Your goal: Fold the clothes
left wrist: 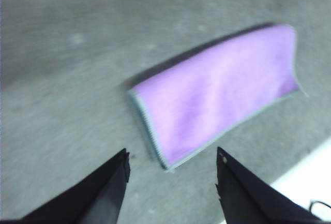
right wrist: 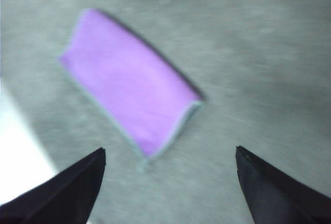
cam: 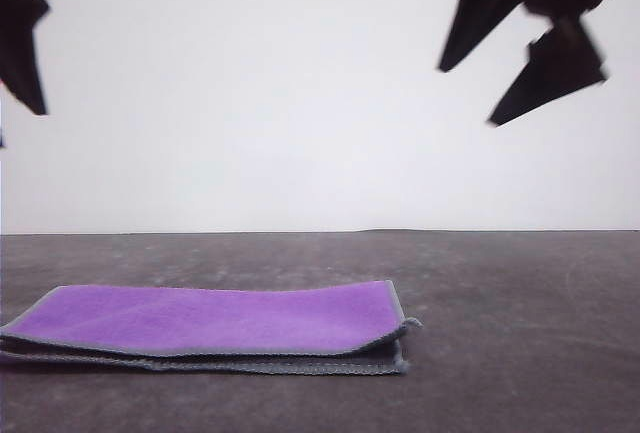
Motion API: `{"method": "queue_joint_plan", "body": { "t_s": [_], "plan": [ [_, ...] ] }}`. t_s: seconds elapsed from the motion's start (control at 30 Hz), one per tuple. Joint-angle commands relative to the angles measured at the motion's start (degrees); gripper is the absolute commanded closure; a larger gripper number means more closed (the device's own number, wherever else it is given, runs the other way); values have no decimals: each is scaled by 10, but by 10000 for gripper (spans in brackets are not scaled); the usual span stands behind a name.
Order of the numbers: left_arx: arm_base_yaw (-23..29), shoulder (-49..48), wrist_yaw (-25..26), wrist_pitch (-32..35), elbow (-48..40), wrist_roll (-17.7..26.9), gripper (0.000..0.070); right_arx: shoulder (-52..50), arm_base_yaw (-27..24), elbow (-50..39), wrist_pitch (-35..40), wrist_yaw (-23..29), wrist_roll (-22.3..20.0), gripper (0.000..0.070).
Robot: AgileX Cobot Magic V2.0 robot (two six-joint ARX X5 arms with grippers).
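Both arms are up off the desk (cam: 520,333). In front view the right gripper (cam: 520,71) hangs high at upper right, fingers angled down-left and clearly apart, nothing between them. The left gripper (cam: 25,43) sits at the far upper-left edge, mostly cut off; I can't read its spread from there.

The left wrist view settles it: left gripper (left wrist: 173,175) is spread wide, holding nothing, with the cloth (left wrist: 217,92) just beyond the fingertips and not touching. In the right wrist view the right gripper (right wrist: 170,167) is also wide apart, with the cloth (right wrist: 129,87) between and beyond the tips, clear of both.

The cloth (cam: 215,323) lies flat on the desk at front left, folded into a long strip, purple face up. Front view shows the stacked dark grey layers and light stitched edge along the near side, one corner lifting at the right end. Both wrist views are motion-blurred and give the purple top and pale edging, but not the layers.
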Motion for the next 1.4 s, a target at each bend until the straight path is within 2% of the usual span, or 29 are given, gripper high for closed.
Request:
{"method": "queue_joint_plan", "body": {
  "t_s": [0.0,0.13,0.27,0.43,0.63,0.83,0.93,1.17,1.37],
  "plan": [
    [9,-4,-6,-5,11,-16,377,-8,1,7,-13,27,14,195],
    [33,-40,-6,-7,-4,-18,377,-47,1,-21,-31,49,14,195],
    [44,-81,-6,26,-51,-30,376,-81,1,-90,-1,52,28,195],
    [44,-102,-6,64,-96,-35,377,-88,2,-186,125,39,93,195],
    [44,-101,-5,100,-97,-48,381,-57,12,-263,278,-37,193,195],
    [44,-101,-5,127,-97,-51,381,-8,43,-274,345,-83,240,195],
    [44,-101,-5,133,-97,-51,381,24,63,-274,368,-88,257,195],
    [44,-101,-5,139,-97,-51,381,112,94,-274,418,-113,289,196],
    [44,-101,-5,139,-97,-51,381,150,98,-274,426,-116,293,197]
  ]
}}
